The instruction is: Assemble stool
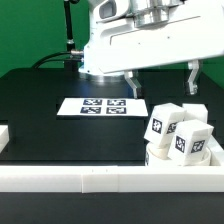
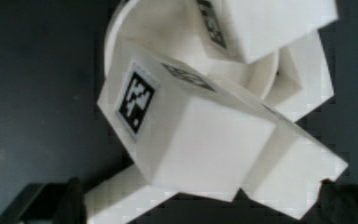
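Surface: black table (image 1: 40, 110) with white border rails (image 1: 100, 178); marker board (image 1: 103, 106) lies flat near the middle.
Gripper: I see the gripper (image 1: 162, 78) hanging with jaws apart, nothing between them.
Stool parts: seat disc (image 1: 165, 152) and tagged legs (image 1: 178, 128) piled at about four o'clock from the marker board, against the rail corner.
Wrist view: one leg (image 2: 176, 130) tilted across the others.
Advice: I'd pick the topmost leg, squaring my jaws on its flat sides first.
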You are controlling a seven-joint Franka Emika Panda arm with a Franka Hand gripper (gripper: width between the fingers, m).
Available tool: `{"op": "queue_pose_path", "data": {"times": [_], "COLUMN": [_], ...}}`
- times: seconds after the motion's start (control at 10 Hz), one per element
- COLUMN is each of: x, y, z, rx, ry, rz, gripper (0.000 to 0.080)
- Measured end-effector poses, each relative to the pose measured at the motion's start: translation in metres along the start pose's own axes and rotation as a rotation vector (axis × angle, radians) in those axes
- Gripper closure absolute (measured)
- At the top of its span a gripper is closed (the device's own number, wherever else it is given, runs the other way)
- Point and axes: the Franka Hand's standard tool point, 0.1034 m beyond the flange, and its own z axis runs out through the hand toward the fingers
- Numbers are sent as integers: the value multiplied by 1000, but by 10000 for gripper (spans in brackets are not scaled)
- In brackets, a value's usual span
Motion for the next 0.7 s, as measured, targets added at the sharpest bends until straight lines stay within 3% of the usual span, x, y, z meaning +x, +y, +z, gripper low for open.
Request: {"op": "queue_pose_path", "data": {"times": [0.3,0.5,0.7], "x": [-6,0,-5], "y": [-5,-5,-4], "z": [8,4,6], "rx": [-58,-65,-68], "ry": [-51,-50,-82], "rz": [-514,-642,-629], "gripper": [151,151,151]}}
